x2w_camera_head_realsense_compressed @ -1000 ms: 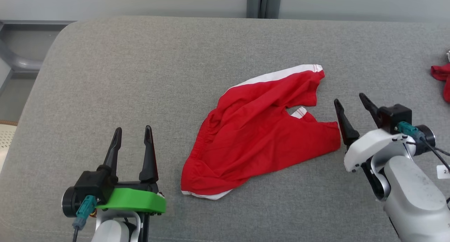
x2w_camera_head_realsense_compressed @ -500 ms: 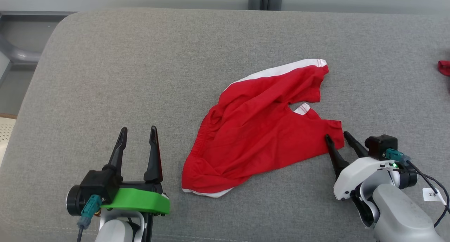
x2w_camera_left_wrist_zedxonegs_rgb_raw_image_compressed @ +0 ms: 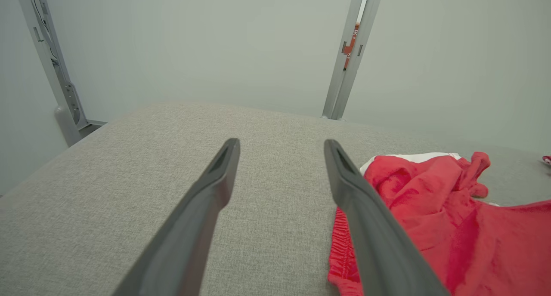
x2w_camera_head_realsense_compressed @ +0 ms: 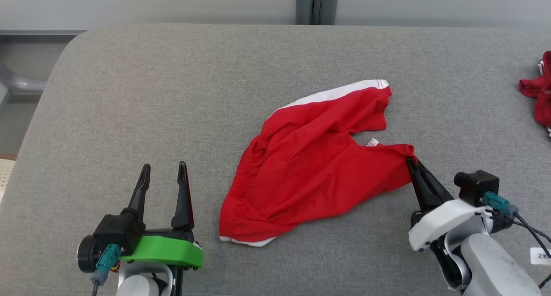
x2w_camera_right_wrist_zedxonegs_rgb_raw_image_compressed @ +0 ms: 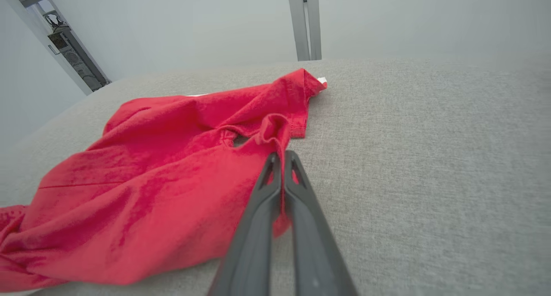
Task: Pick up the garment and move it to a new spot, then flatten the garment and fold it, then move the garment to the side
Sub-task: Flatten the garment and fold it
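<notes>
The garment [x2w_camera_head_realsense_compressed: 314, 167] is a pair of red shorts with a white side stripe, lying crumpled in the middle of the grey padded table [x2w_camera_head_realsense_compressed: 172, 94]. My right gripper [x2w_camera_head_realsense_compressed: 411, 161] is shut on the hem of the leg nearest it, at the garment's right edge; the pinched fold shows in the right wrist view [x2w_camera_right_wrist_zedxonegs_rgb_raw_image_compressed: 280, 152], where the cloth [x2w_camera_right_wrist_zedxonegs_rgb_raw_image_compressed: 150, 171] spreads to the left. My left gripper [x2w_camera_head_realsense_compressed: 163, 167] stands open at the lower left, apart from the waistband. Its fingers [x2w_camera_left_wrist_zedxonegs_rgb_raw_image_compressed: 215, 188] frame bare table, with the garment [x2w_camera_left_wrist_zedxonegs_rgb_raw_image_compressed: 430, 201] to their right.
Another red cloth [x2w_camera_head_realsense_compressed: 538, 89] lies at the table's far right edge. Grey posts [x2w_camera_head_realsense_compressed: 316, 5] stand behind the table against a pale wall. The table's rounded left corner [x2w_camera_head_realsense_compressed: 64, 59] drops off toward the floor.
My right gripper moved in to the garment's right leg hem and shut on it, pulling the cloth taut there. The left gripper stayed open in place. The head camera shifted slightly.
</notes>
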### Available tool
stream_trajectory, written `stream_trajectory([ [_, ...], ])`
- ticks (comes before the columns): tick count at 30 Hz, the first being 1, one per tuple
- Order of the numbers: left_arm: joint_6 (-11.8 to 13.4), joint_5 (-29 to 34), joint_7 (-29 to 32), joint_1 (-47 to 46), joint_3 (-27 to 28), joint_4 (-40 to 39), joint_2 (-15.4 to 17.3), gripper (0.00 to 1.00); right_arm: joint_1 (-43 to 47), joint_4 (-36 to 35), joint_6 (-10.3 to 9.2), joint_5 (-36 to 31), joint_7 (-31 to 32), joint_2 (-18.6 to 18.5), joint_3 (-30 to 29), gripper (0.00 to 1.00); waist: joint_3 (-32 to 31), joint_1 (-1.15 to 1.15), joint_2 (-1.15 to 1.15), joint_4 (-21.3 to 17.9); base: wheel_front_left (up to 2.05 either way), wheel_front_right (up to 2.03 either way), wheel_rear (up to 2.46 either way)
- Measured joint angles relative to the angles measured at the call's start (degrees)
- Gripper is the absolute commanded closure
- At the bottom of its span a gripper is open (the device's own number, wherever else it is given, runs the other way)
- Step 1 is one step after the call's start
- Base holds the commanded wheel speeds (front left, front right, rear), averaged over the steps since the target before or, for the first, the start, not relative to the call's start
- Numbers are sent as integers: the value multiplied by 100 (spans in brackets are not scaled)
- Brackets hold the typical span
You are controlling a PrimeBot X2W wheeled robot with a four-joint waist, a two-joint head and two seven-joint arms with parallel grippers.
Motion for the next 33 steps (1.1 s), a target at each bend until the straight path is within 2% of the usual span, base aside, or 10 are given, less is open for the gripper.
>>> stream_trajectory([
  [12,-23,4,0,137,77,-18,0,0,1415,-1728,0,-105,3,88,-370,100,-182,0,0,-368,0,0,0],
  [19,-38,7,0,125,110,-56,0,0,1835,-2483,0,-148,322,144,-592,100,-51,0,0,-456,0,0,0],
  [26,-33,-14,0,60,-5,-51,0,0,1612,-2566,0,-313,352,156,-764,100,28,0,0,-373,0,0,0],
  [33,-13,-30,0,-59,-114,-42,1,0,650,-1973,0,-491,344,33,-581,100,135,0,0,-198,0,0,0],
])
